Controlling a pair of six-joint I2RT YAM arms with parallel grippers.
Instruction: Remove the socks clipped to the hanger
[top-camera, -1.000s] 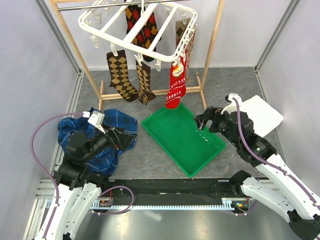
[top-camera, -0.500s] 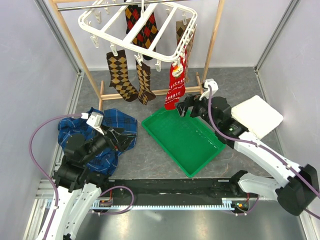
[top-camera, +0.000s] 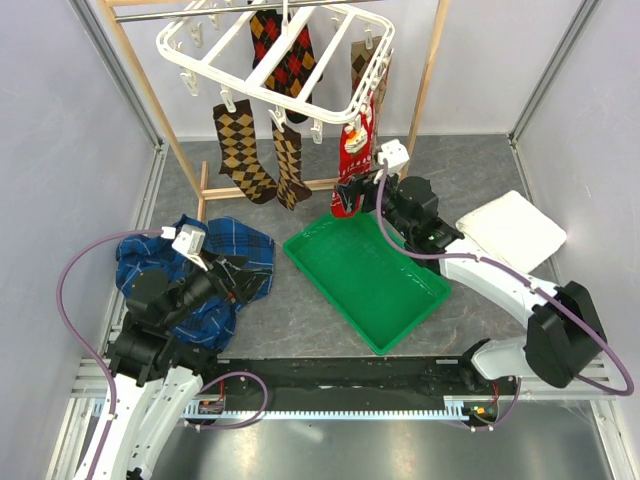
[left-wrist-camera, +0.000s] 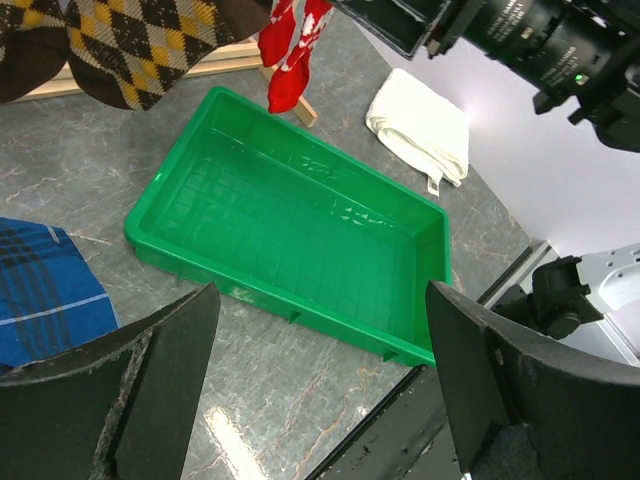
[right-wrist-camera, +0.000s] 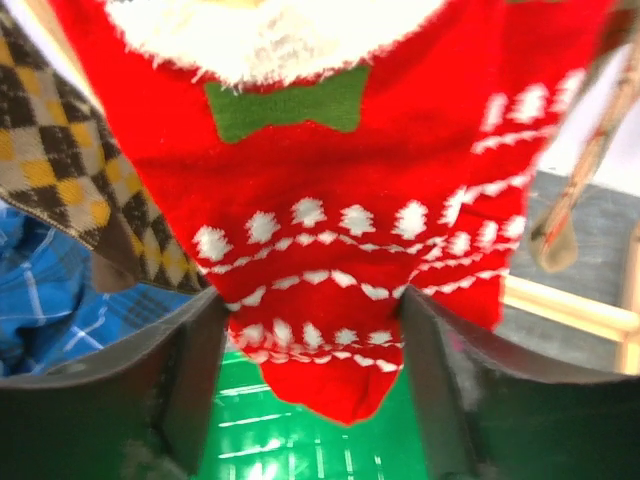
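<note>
Right gripper (right-wrist-camera: 315, 375) raised at the far end of the green tray (top-camera: 400, 300), jaws spread wide on either side of the foot of the red festive sock (right-wrist-camera: 330, 200), which hangs clipped at the right near corner of the white hanger (top-camera: 215, 70). Brown-and-tan argyle socks (top-camera: 240, 150) hang from the hanger's near edge, black-red-yellow argyle socks (top-camera: 283, 55) from its middle. Left gripper (left-wrist-camera: 320, 390) hovers over the blue plaid cloth (top-camera: 150, 255) at near left, jaws wide and empty.

Red-and-white sock (right-wrist-camera: 330, 190); green tray (left-wrist-camera: 300, 250)

Overhead, wrist views; common red sock (top-camera: 352, 155)
</note>
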